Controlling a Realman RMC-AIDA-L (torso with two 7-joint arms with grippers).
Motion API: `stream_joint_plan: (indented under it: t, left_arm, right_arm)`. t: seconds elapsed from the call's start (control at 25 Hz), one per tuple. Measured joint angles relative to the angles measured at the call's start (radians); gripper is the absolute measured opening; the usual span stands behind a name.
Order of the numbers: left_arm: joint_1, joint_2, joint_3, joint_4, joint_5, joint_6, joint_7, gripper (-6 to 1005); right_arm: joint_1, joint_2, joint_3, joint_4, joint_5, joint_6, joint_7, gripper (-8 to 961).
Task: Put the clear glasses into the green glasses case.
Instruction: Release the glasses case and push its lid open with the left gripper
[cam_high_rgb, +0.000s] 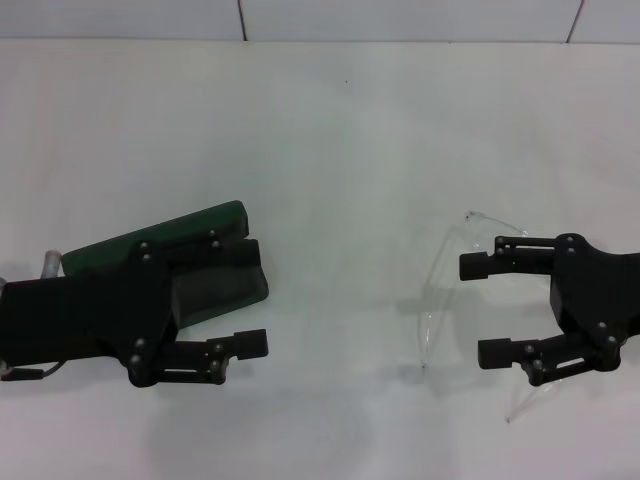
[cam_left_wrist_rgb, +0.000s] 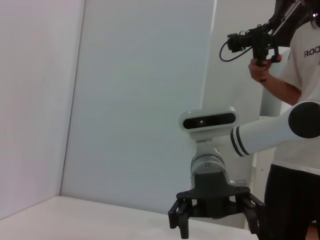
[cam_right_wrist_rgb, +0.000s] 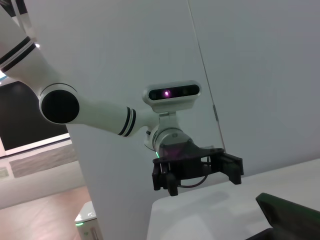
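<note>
One clear glasses (cam_high_rgb: 450, 290), one green glasses case (cam_high_rgb: 215, 262), two grippers.

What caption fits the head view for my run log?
Open right pincer hovers over the clear glasses; open left pincer hovers over the open green glasses case.

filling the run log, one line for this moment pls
left gripper: open, over open green glasses case | right gripper: open, over clear glasses | glasses on table, not in case
</note>
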Motion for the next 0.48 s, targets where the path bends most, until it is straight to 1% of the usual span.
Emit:
stream_joint_plan:
  t: [0.48]
  left_arm:
    - [-0.002, 0.001, 0.000, 0.004, -0.005, -0.006, -0.003, 849]
  right_arm:
    - [0.000, 0.004, 0.004, 0.000, 0.021, 0.001, -0.021, 868]
